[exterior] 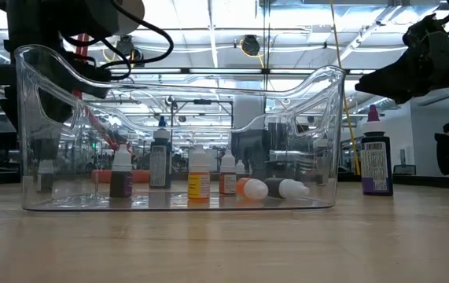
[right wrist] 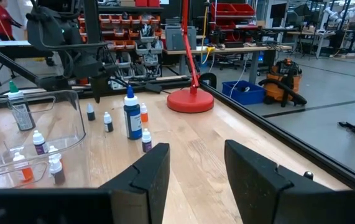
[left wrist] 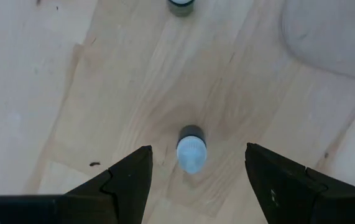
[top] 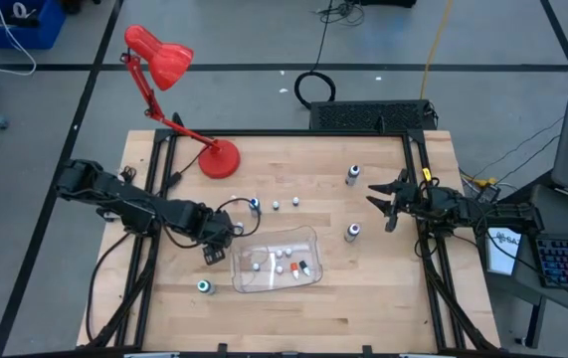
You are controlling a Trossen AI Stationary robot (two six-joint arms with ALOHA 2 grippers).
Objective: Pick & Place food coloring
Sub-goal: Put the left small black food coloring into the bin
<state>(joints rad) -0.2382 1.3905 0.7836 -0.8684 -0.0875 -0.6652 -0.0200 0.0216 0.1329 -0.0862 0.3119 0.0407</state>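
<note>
Clear plastic tray point(top: 308, 239) holds tiny bottles point(exterior: 199, 174); left hand point(left wrist: 196, 180), right hand point(right wrist: 196, 168) both open, empty.

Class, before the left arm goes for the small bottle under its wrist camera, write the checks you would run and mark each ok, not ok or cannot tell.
1. Left gripper open: ok, fingers stand apart.
2. Target bottle between the fingers: ok, upright, white cap centred in the gap.
3. Fingers touching the bottle: not yet, gaps on both sides: ok.
4. Clear tray free to receive: ok, bottles inside, open space left.
5. Right gripper out of the way: ok, at the table's right side, empty.
6. Height above the bottle: cannot tell.
</note>
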